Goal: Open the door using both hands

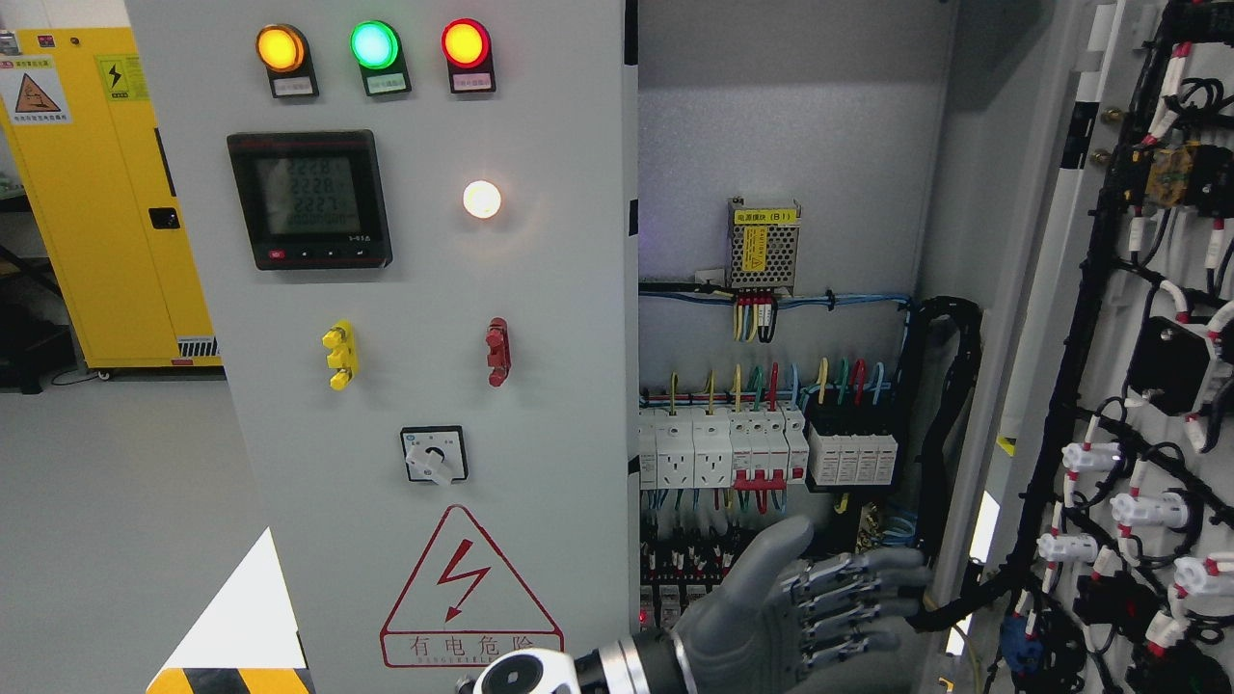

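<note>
The right-side door point(1109, 337) already stands swung wide, wiring showing, and the left hand point(810, 602) hovers flat, fingers stretched and holding nothing, so I'd guess it next pushes that door fully back.

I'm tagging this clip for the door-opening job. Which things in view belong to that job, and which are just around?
Part of the job:
- left hand, fingers extended, holding nothing
- right door, swung open
- left door, closed

Just around:
- indicator lamps
- meter
- rotary switch
- breakers
- yellow cabinet
</note>
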`<state>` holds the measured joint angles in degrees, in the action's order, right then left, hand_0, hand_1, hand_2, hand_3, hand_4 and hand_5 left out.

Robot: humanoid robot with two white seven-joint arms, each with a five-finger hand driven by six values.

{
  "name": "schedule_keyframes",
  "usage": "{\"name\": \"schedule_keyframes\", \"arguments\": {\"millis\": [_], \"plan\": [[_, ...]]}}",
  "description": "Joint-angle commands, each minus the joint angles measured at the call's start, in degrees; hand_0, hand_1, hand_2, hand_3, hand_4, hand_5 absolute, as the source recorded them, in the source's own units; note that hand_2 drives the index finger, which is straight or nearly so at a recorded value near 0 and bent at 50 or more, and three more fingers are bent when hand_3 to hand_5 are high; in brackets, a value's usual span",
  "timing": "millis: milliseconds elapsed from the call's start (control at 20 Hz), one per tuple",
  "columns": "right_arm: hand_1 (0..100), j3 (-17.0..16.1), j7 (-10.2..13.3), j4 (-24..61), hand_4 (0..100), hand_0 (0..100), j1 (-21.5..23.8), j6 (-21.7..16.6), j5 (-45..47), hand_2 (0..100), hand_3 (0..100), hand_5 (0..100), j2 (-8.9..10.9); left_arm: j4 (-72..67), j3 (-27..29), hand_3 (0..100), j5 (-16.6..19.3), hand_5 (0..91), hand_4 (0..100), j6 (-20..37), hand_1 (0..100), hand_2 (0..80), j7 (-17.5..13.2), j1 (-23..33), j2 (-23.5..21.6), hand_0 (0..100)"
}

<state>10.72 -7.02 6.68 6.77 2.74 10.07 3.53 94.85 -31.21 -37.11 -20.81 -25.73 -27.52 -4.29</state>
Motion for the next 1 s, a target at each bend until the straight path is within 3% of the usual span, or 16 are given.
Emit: {"name": "schedule_keyframes", "arguments": {"millis": [0,200,451,701,801,951], "plan": [[12,0.00,-0.01,0.00,0,20,0.00,-0.01,-0.05,0,0,0,0.16,2.19,6.24,0,14.06,0.0,0,5.23,0,0.0,0.07,21.25,-4.15,0],[12,-0.09,-0.01,0.00,0,20,-0.18,-0.01,-0.05,0,0,0,0.07,-9.56,13.35,0,23.04,0.0,0,14.19,0,0.0,0.86,31.28,-2.40,0],[12,-0.09,-0.01,0.00,0,20,-0.18,-0.01,-0.05,0,0,0,0.07,-37.23,21.52,0,23.58,0.0,0,21.50,0,0.0,0.86,32.79,2.17,0],[12,-0.09,-0.01,0.00,0,20,-0.18,-0.01,0.04,0,0,0,0.25,-67.99,23.73,0,23.40,0.0,0,30.64,0,0.0,2.52,30.08,3.23,0],[12,-0.09,-0.01,0.00,0,20,-0.18,-0.01,0.04,0,0,0,0.16,-83.53,23.82,0,22.87,0.0,0,31.18,0,0.0,2.97,25.96,2.71,0],[12,-0.09,-0.01,0.00,0,20,-0.18,-0.01,0.04,0,0,0,0.25,-94.49,23.65,0,22.87,0.0,0,31.18,0,0.0,3.06,24.09,2.44,0]]}}
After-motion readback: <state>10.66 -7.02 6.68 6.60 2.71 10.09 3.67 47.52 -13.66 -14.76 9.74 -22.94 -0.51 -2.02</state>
